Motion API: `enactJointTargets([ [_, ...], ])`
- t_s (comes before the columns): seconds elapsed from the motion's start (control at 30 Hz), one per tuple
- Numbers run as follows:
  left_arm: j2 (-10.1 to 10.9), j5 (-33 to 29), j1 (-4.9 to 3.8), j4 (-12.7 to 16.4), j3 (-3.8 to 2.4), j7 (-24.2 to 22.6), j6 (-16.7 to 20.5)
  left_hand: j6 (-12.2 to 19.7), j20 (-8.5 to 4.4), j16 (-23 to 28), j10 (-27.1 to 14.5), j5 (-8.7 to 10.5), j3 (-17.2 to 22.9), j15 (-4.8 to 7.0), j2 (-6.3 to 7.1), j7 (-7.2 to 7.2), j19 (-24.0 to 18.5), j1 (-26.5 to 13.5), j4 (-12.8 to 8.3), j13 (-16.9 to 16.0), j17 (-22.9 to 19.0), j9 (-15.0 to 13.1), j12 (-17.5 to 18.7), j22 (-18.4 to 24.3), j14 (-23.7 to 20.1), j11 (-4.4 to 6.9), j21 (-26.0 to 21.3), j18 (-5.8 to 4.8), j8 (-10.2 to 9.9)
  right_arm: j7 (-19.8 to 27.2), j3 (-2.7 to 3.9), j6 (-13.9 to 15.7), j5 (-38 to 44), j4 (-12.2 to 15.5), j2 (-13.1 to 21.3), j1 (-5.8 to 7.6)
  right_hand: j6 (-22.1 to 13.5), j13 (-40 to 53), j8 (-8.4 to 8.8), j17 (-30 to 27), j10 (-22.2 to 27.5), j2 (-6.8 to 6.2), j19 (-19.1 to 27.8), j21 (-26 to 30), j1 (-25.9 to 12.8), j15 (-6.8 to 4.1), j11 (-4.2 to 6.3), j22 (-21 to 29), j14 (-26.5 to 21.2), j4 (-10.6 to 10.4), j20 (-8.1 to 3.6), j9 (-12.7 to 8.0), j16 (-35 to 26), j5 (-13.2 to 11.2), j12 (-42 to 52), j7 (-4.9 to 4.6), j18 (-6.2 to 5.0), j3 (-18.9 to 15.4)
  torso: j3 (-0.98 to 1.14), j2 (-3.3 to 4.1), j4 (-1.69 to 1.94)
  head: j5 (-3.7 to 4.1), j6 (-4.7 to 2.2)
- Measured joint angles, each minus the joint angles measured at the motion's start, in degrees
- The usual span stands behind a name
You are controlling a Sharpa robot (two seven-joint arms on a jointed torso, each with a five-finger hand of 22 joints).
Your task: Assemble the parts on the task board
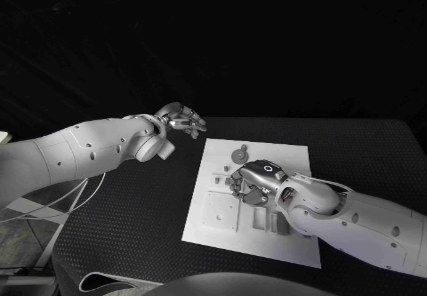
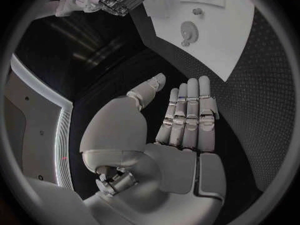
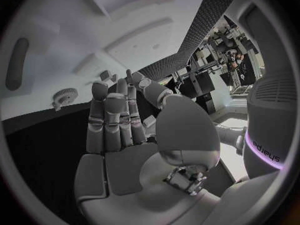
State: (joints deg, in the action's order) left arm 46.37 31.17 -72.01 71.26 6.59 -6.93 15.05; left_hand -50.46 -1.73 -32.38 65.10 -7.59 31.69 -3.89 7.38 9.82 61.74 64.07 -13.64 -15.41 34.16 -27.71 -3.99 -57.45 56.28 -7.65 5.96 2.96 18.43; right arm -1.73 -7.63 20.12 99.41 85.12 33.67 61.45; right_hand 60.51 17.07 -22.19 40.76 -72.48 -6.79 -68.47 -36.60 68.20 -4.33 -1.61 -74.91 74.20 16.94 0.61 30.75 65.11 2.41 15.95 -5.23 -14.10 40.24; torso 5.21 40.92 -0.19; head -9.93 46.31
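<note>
- Head view: white task board [image 1: 223,231] lies in the middle of the black table [image 1: 133,203]. My right hand [image 1: 253,182] hovers over the board's middle, its fingers curled down among the small parts; I cannot tell whether it holds one. My left hand [image 1: 181,118] hangs beyond the board's far left corner, well apart from it, fingers loosely bent and holding nothing. A round gear-like part [image 1: 237,155] sits near the board's far edge, just beyond my right hand.
- Left wrist view: my left hand [image 2: 178,125] shows fingers straight and side by side, thumb apart, palm empty. The task board [image 2: 240,40] lies beyond the fingertips, with the gear-like part [image 2: 186,32] on it.
- Right wrist view: my right hand [image 3: 125,130] has fingers curled in toward the thumb over the task board [image 3: 75,35], nothing visibly pinched. The toothed gear-like part [image 3: 64,95] rests near the fingertips.
- Handling, as I judge it: the parts look small, rigid, light and likely smooth, so I would pinch the gear by its rim, gently, since it could skid on the board.
</note>
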Motion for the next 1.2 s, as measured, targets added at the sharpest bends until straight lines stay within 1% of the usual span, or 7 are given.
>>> enactJointTargets([
  [0.27, 0.0, 0.0, -0.08, 0.0, 0.00, 0.0, 0.0, 0.0, 0.00, 0.2, 0.0, 0.00, 0.0, 0.00, 0.00, 0.00, 0.0, 0.0, 0.0, 0.0, 0.1, 0.0, 0.0, 0.0, 0.0, 0.00, 0.0, -0.05, 0.0, 0.1, -0.47, -0.2, 0.3, -0.5, -0.6, -1.12, 0.0, 0.0, -0.15, 0.0, 0.0, 0.00, 0.0, 0.0, 0.0, 0.00, 0.04, 0.0, 0.0, -0.1, 0.01, 0.0, 0.0, 0.2, 0.0, -0.02, 0.00, 0.1, 0.09, -0.06, -0.06, -0.67, 0.69],
  [0.4, 0.0, 0.0, -0.11, 0.0, 0.00, 0.0, 0.0, 0.0, 0.00, 0.2, 0.0, 0.00, 0.0, 0.00, 0.00, 0.00, 0.0, 0.0, 0.0, 0.0, 0.1, 0.0, 0.0, 0.0, 0.0, 0.00, -0.2, -0.10, 0.0, 0.1, -0.57, -0.4, 0.4, -0.5, -0.8, -1.24, 0.0, 0.0, -0.16, 0.0, -0.1, 0.00, 0.0, -0.1, 0.0, 0.00, -0.11, 0.0, 0.0, -0.1, 0.00, 0.0, 0.0, 0.2, 0.0, -0.02, 0.01, 0.1, 0.13, -0.07, -0.05, -1.14, 1.08],
  [0.43, 0.0, 0.0, -0.12, 0.0, 0.00, 0.1, 0.0, 0.0, 0.00, 0.2, 0.0, 0.00, 0.0, 0.00, 0.00, 0.00, 0.0, 0.0, 0.0, 0.0, 0.1, 0.0, 0.0, 0.1, 0.0, 0.00, -0.2, -0.19, 0.0, 0.1, -0.62, -0.5, 0.4, -0.5, -0.8, -1.24, 0.0, 0.0, -0.15, 0.0, -0.1, 0.00, 0.0, -0.2, 0.0, 0.00, -0.12, 0.0, 0.0, -0.1, -0.01, 0.0, 0.0, 0.2, 0.0, -0.02, 0.00, 0.1, 0.13, -0.08, -0.04, -1.17, 1.12],
  [0.47, 0.0, 0.0, -0.12, 0.0, 0.00, 0.1, 0.0, 0.0, 0.00, 0.2, 0.0, 0.00, 0.0, 0.00, 0.00, 0.00, 0.0, 0.0, 0.0, 0.0, 0.1, 0.0, 0.0, 0.1, 0.0, 0.00, -0.2, 0.08, 0.0, 0.2, -0.67, -0.5, 0.4, -0.5, -0.8, -1.24, 0.0, 0.0, -0.16, 0.0, -0.1, 0.00, 0.1, -0.2, 0.0, 0.00, -0.12, 0.0, 0.0, -0.1, -0.10, 0.1, 0.0, 0.2, 0.0, -0.02, 0.00, 0.1, 0.13, -0.08, -0.04, -1.18, 1.15],
  [0.6, 0.0, 0.0, -0.17, 0.0, 0.00, 0.1, 0.0, 0.0, 0.00, 0.2, 0.0, 0.00, -0.1, 0.00, 0.00, 0.00, 0.0, 0.0, 0.1, 0.0, 0.1, 0.0, 0.0, 0.1, 0.0, 0.00, -0.2, 0.43, 0.0, 0.2, -0.91, -0.7, 0.5, -0.5, -1.1, -1.29, -0.1, 0.0, -0.15, 0.0, -0.1, 0.00, 0.2, -0.2, 0.0, 0.00, -0.12, 0.0, 0.0, -0.1, -0.14, 0.1, 0.0, 0.2, 0.0, -0.04, 0.00, 0.1, 0.13, -0.09, -0.04, -0.94, 1.18],
  [0.93, -0.1, 0.0, -0.19, 0.0, 0.00, 0.1, 0.0, 0.0, 0.00, 0.2, 0.0, 0.00, -0.1, 0.00, 0.00, 0.00, 0.0, 0.0, 0.1, 0.1, 0.2, 0.0, 0.0, 0.1, 0.0, 0.00, -0.2, 0.43, 0.0, 0.3, -1.43, -1.4, 0.6, -1.0, -1.4, -1.47, -0.2, 0.1, -0.15, 0.0, -0.1, 0.00, 0.2, -0.2, 0.0, 0.00, -0.11, 0.0, 0.0, -0.1, -0.14, 0.1, 0.0, 0.2, -0.2, 0.01, 0.00, 0.1, 0.13, -0.12, -0.03, -1.29, 1.40],
  [1.2, -0.1, 0.0, -0.20, 0.0, 0.00, 0.2, 0.0, 0.0, 0.00, 0.2, 0.0, 0.00, -0.1, 0.00, 0.00, 0.00, 0.0, 0.0, 0.1, 0.1, 0.2, 0.0, 0.0, 0.0, 0.0, 0.00, -0.2, 0.40, 0.0, 0.2, -1.59, -2.0, 1.0, -1.8, -1.8, -1.62, -0.2, 0.1, -0.13, 0.0, -0.1, 0.00, 0.3, -0.2, 0.0, 0.00, -0.10, 0.0, 0.0, -0.1, -0.07, 0.1, 0.0, 0.2, -0.3, 0.00, 0.00, 0.1, 0.13, -0.10, 0.00, -1.40, 1.63],
])
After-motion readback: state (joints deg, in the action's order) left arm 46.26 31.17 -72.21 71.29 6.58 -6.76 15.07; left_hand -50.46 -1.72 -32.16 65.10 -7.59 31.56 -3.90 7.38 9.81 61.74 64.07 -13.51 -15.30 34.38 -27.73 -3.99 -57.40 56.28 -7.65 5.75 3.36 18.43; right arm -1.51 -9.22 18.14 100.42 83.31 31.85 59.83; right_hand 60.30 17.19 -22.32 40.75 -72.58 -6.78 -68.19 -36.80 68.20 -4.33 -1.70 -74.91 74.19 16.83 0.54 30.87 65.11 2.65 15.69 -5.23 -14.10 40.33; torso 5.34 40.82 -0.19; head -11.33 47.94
